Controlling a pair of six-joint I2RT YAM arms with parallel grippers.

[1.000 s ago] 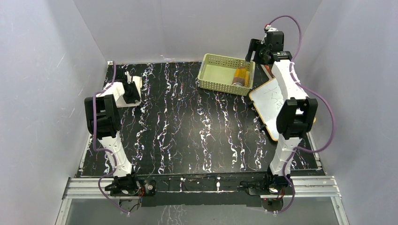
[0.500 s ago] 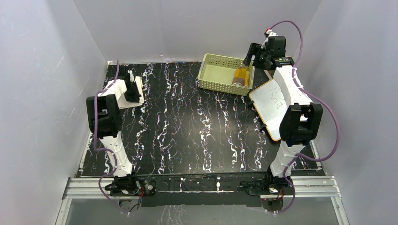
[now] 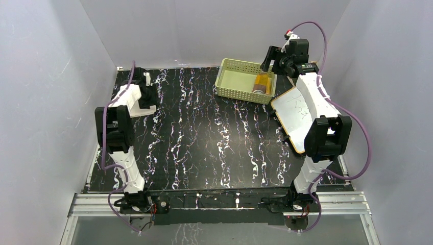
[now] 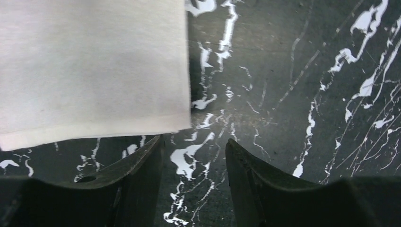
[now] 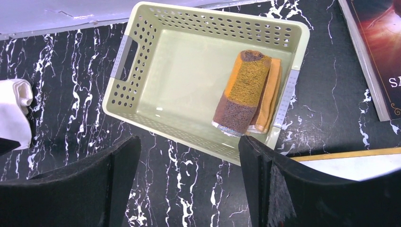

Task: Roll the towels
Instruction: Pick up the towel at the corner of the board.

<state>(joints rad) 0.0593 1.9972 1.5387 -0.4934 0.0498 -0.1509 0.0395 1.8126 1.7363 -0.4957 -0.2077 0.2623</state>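
Far left on worktop (image 3: 204, 143), partly rolled cream-white towel (image 4: 90, 66); far right, mustard-and-brown towel (image 5: 243, 92) rolled inside basket (image 5: 213, 27). Left end effector (image 4: 194, 142), right end effector (image 5: 189, 142): released, empty.

- The perforated pale basket (image 5: 126, 85) sits on the black marbled table (image 5: 66, 66), near its back edge.
- The mustard-and-brown towel (image 5: 243, 90) lies rolled inside, against the basket's right end wall.
- The cream towel (image 5: 12, 111) (only partly in frame) lies left of the basket, apart from it.
- A book (image 5: 378, 47) and an orange-rimmed board (image 5: 359, 165) lie to the right.
- The right gripper (image 5: 187, 156) hangs above, jaws wide apart, empty.
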